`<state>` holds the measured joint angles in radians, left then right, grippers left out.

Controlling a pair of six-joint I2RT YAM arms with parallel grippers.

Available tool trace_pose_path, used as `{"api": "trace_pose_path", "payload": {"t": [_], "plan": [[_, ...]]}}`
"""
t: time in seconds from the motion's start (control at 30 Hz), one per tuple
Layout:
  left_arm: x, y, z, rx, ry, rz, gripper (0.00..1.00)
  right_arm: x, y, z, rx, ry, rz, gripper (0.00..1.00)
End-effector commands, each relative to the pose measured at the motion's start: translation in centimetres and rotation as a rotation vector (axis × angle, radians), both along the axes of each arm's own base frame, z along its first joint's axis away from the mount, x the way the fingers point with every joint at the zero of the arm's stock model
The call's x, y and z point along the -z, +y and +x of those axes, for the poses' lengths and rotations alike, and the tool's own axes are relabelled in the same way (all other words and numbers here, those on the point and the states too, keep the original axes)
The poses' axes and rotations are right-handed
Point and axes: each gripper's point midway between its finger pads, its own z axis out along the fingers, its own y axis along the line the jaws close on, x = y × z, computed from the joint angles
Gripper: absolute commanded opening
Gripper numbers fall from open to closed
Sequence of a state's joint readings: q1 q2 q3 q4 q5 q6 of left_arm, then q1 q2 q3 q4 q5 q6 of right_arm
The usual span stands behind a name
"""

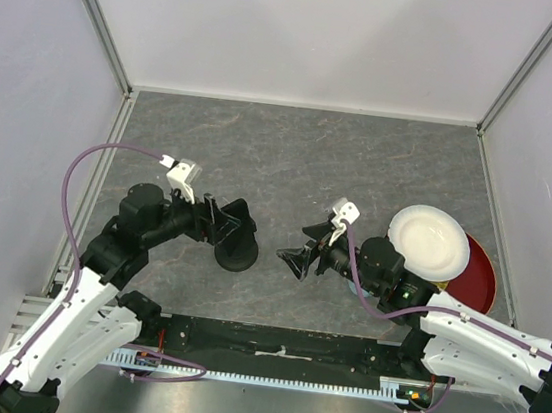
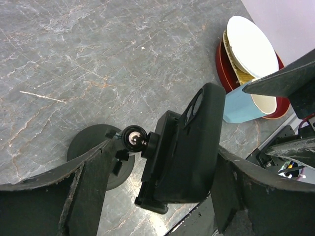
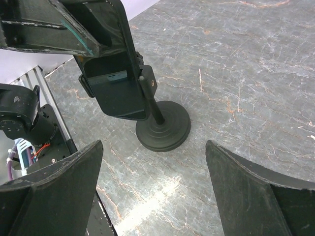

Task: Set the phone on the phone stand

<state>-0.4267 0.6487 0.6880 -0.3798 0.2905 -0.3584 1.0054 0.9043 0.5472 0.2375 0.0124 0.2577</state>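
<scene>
Top view: the left claw (image 1: 241,228) is up at the phone stand (image 1: 237,253), just left of the frame's centre. Its black fingers blend with the stand, so the phone cannot be picked out here. The right claw (image 1: 299,249) sits just right of centre, pointing at the stand, jaws apart and holding nothing. A white plate (image 1: 430,243) lies on a red plate (image 1: 481,280) at the right, and the right arm covers their lower left edge.

Left wrist view: the phone (image 2: 197,142), in a black case with its back to the camera, sits tilted in the stand's clamp head (image 2: 156,162). The ball joint (image 2: 134,138) and part of the round base (image 2: 91,147) show to its left. The left claw's fingers (image 2: 74,196) stand wide apart on either side of the phone and the clamp head. The far finger lies close to the phone's edge, but contact cannot be made out. A light blue mug (image 2: 240,105) and the stacked plates lie at the upper right, partly behind the right claw's dark fingers.

Right wrist view: the stand rests on the grey marbled table (image 3: 246,73) with its post tilted. The phone (image 3: 117,93) is in the cradle at the upper left, and the left claw overlaps its top. The right claw's fingers (image 3: 54,191) are spread wide at the bottom corners, cut off by the frame.
</scene>
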Motion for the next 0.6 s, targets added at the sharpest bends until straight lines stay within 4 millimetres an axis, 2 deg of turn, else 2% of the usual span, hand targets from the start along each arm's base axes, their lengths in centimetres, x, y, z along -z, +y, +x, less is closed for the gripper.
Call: {"api": "trace_pose_path", "payload": {"t": [0.0,0.13,0.17,0.2,0.27,0.3,0.5,0.57], "plan": [[-2.0,0.6,-0.3,-0.032,-0.019,-0.028,0.81,0.0,-0.1,-0.3,-0.01,-0.004,0.017,0.91],[-2.6,1.5,-0.2,-0.112,0.027,-0.031,0.8,-0.1,0.0,-0.3,-0.011,0.0,0.016,0.91],[-2.2,1.8,-0.5,-0.124,0.062,-0.024,0.8,0.0,0.0,-0.3,-0.009,0.0,0.013,0.91],[-3.0,1.9,-0.7,-0.133,0.066,-0.03,0.79,0.0,0.0,-0.2,-0.008,0.001,0.012,0.91],[-3.0,2.1,-1.4,-0.15,0.128,-0.037,0.79,0.1,0.0,-0.3,-0.011,0.0,0.011,0.91],[-3.9,2.1,-1.7,-0.153,0.126,-0.053,0.79,0.2,-0.1,-0.3,-0.01,0.001,0.01,0.91],[-6.6,1.8,-3.9,-0.154,0.174,-0.195,0.77,0.3,-0.2,-0.3,-0.013,-0.011,0.003,0.92],[-6.8,1.2,-4.5,-0.132,0.21,-0.238,0.72,0.3,-0.3,-0.4,-0.013,-0.016,0.004,0.92]]}}
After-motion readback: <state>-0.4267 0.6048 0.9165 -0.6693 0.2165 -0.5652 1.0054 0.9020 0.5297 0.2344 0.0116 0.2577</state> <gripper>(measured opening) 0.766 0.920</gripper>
